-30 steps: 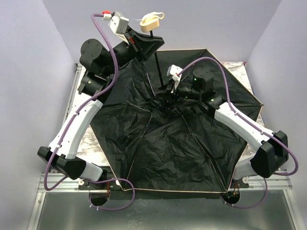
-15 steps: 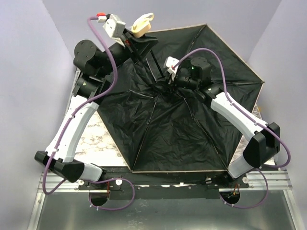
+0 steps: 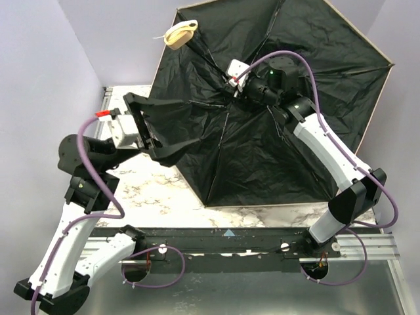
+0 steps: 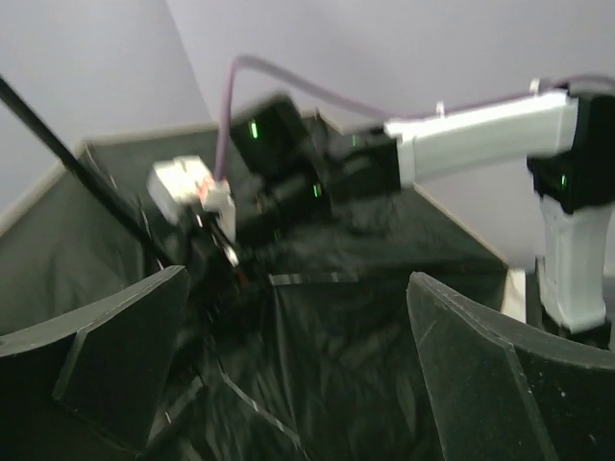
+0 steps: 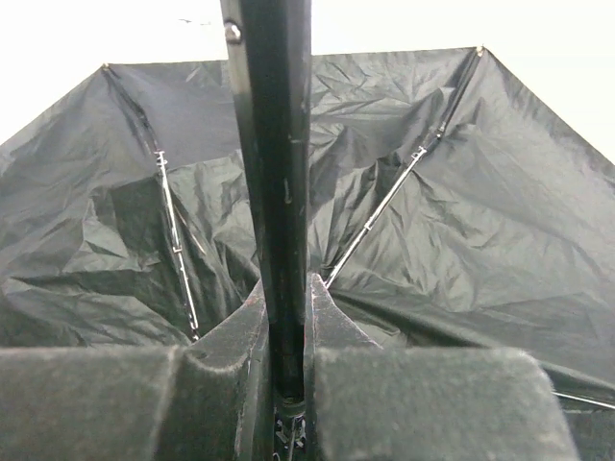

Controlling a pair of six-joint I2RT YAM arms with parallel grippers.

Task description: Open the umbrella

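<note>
Umbrella (image 3: 295, 131) spread, tilted over far desk (image 3: 151, 190), right gripper (image 5: 288, 384) clamped on its shaft, left gripper (image 3: 190, 125) wide and empty: canopy weight may twist the single grip loose.

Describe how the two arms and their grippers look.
The left arm and right arm share a build: white shell links between bulky black joint housings, with a purple cable looping along each. Each wrist carries a small white camera block; the left one bears a red tag. The left gripper and right gripper have broad matte black fingers.
</note>
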